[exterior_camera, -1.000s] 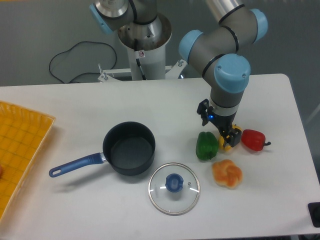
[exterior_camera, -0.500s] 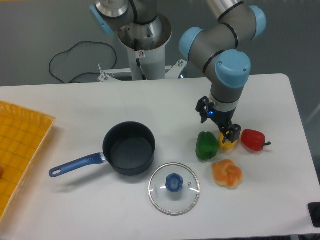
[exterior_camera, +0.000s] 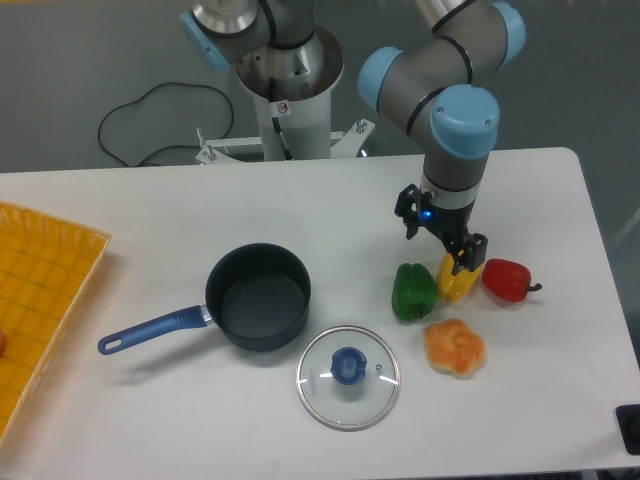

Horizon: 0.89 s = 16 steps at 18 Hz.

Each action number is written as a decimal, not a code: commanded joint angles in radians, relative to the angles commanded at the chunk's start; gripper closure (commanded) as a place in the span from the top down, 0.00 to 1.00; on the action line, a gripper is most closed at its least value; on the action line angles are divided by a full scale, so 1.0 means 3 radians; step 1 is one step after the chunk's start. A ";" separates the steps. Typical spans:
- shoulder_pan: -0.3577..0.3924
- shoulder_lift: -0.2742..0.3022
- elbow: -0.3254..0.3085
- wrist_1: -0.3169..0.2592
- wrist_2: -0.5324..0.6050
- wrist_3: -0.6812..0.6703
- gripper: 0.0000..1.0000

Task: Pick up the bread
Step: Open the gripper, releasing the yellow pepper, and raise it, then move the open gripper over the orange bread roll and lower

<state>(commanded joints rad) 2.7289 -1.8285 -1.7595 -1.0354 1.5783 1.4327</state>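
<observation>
While the bread [exterior_camera: 455, 347] sits free on the white table [exterior_camera: 150, 210], near its front right, open space surrounds it on the right. The gripper [exterior_camera: 446, 243] hovers behind, fingers spread and empty, above the yellow pepper [exterior_camera: 456, 281].

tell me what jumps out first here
The arm with blue joints reaches down at right, its gripper just above the yellow pepper, which sits between a green pepper and a red pepper. The bread lies untouched in front of them. Left of those sit a dark pot and a glass lid.
</observation>
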 joint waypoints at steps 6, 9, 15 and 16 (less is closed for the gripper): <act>-0.0142 -0.0383 0.0505 -0.0031 0.0062 -0.1087 1.00; -0.0225 -0.0577 0.0731 -0.0041 0.0062 -0.1614 1.00; -0.0240 -0.0818 0.0884 -0.0021 -0.0015 -0.1979 1.00; -0.0240 -0.0843 0.0885 -0.0005 -0.0015 -0.1979 1.00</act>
<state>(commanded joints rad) 2.6569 -2.0815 -1.4941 -1.0370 1.5739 0.8391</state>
